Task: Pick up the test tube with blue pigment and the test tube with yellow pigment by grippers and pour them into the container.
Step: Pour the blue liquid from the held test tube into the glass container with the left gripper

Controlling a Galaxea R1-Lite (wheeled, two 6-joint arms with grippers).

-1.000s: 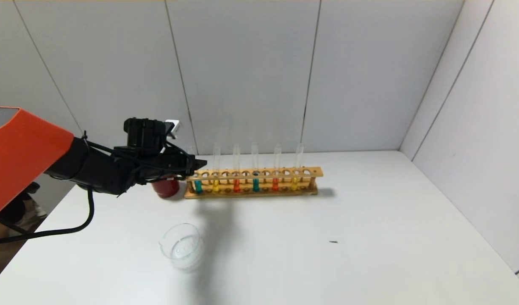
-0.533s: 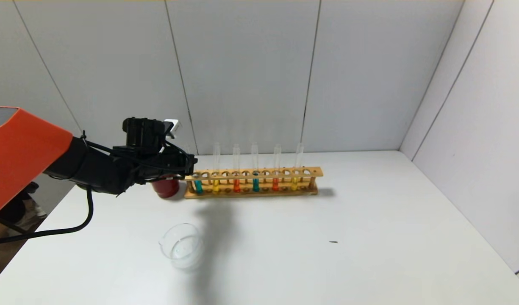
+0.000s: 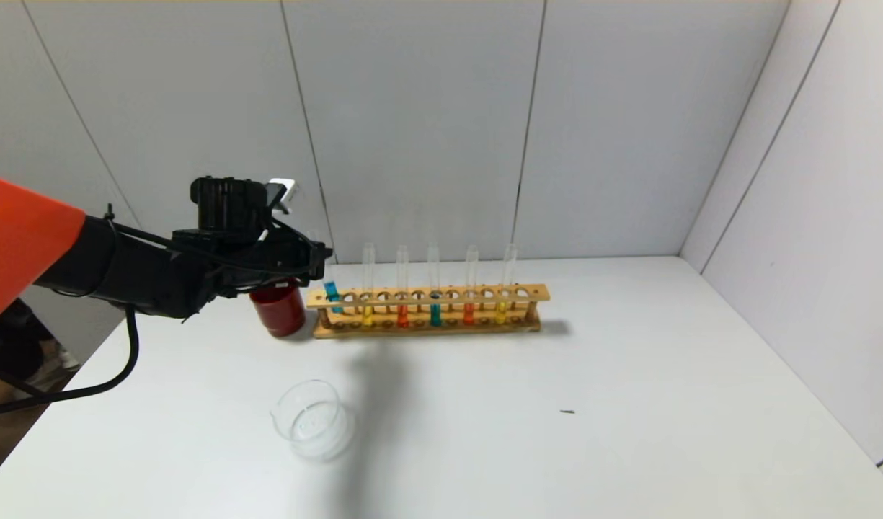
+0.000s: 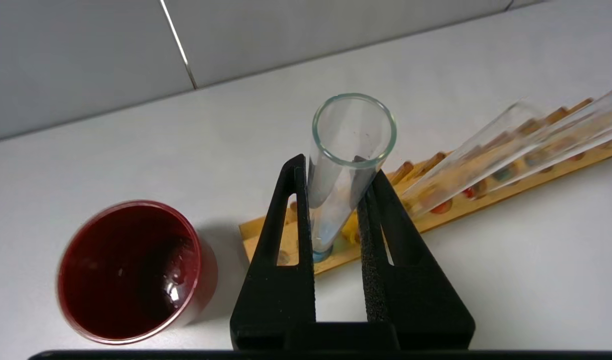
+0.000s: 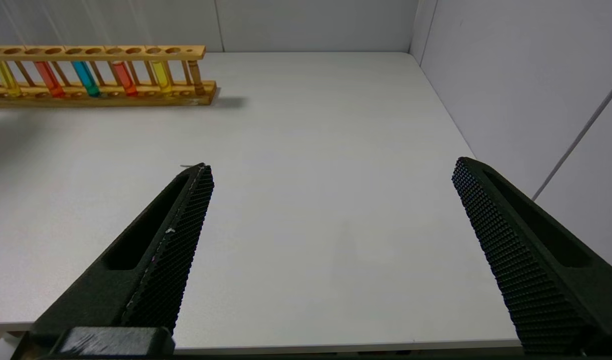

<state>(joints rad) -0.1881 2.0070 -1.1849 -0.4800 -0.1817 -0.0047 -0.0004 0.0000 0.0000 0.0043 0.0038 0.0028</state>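
My left gripper (image 3: 324, 254) is shut on the test tube with blue pigment (image 3: 331, 291), near the tube's top. It holds the tube tilted over the left end of the wooden rack (image 3: 427, 295), its liquid level with the top bar. In the left wrist view the tube (image 4: 335, 200) sits between the jaws (image 4: 335, 167). A second blue tube (image 3: 435, 313) and yellow tubes (image 3: 367, 314) (image 3: 500, 311) stand in the rack. The clear glass container (image 3: 313, 420) sits on the table in front. My right gripper (image 5: 330, 167) is open and empty over the table's near right side.
A dark red cup (image 3: 277, 310) stands just left of the rack, below my left arm; it also shows in the left wrist view (image 4: 128, 270). Orange-red tubes (image 3: 402, 314) stand in the rack. Grey walls close off the back and the right.
My left gripper has closed on the leftmost blue tube, then risen. The tube has come up out of its place in the rack and now tilts.
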